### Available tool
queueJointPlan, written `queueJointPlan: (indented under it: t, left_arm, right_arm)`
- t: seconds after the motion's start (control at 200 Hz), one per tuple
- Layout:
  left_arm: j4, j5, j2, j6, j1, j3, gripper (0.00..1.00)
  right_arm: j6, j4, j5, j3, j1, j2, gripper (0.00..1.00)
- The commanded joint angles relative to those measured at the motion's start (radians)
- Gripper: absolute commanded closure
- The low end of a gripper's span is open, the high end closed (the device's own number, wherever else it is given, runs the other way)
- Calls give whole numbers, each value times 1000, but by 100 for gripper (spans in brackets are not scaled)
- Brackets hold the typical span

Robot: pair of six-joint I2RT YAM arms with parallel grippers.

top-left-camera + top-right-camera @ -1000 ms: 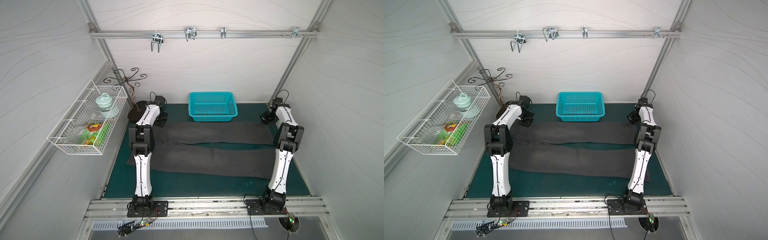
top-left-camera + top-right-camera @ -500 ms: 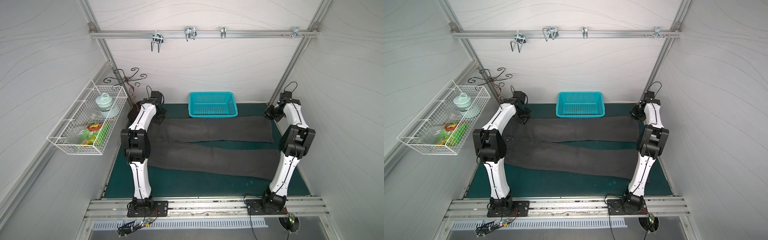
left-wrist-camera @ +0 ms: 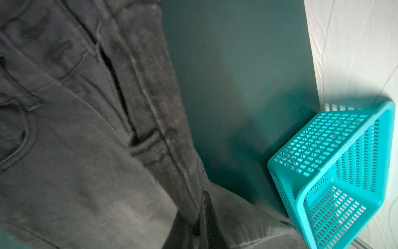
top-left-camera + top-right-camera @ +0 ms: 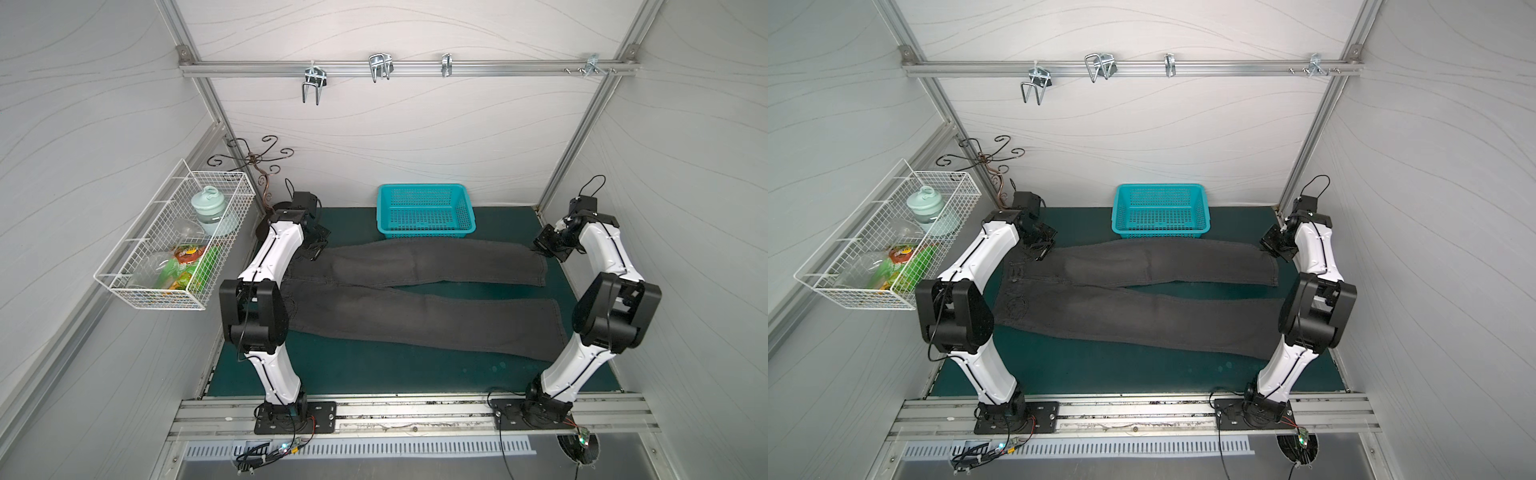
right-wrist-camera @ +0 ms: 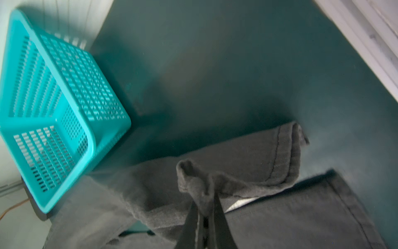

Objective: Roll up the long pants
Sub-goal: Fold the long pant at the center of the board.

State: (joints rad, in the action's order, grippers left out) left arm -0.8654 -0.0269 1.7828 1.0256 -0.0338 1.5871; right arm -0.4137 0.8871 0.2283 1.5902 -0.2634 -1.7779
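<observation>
The long pants [image 4: 415, 299] [image 4: 1142, 299] stretch across the green mat [image 4: 374, 365] with their far side lifted, dark charcoal, with the waistband at the left and both legs running right. My left gripper [image 4: 316, 251] [image 3: 200, 228] is shut on the far edge of the pants at the waist end, beside the pocket seam [image 3: 120, 97]. My right gripper [image 4: 540, 249] [image 5: 206, 215] is shut on the far leg's hem corner [image 5: 193, 179], which bunches up between the fingers. The near leg [image 5: 301, 215] lies flat below that hem.
A teal plastic basket [image 4: 426, 210] [image 4: 1158, 210] [image 3: 336, 172] [image 5: 53, 107] stands at the back middle, just behind the far leg. A white wire basket [image 4: 174, 245] with bottles and packets hangs on the left wall. A hook rail [image 4: 407, 68] runs overhead.
Both arms have risen, lifting the far leg and waist edge higher above the mat. Both grips stayed shut.
</observation>
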Motion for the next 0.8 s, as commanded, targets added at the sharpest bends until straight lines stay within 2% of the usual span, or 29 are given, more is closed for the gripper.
queueJointPlan:
  t: [0.0,0.37,0.795]
  left_arm:
    - [56,-20,-88,-32,0,-52,100]
    - [107,-48,-250,-52,0,-250,100]
    - [96,-12,-400,-59,0,-392,100]
  right_arm:
    - [19,-36,22,-91,-22,106,100]
    - [44,-44,34,-315,-93,326,100]
    - [46,-5,42,-384,-214,422,100]
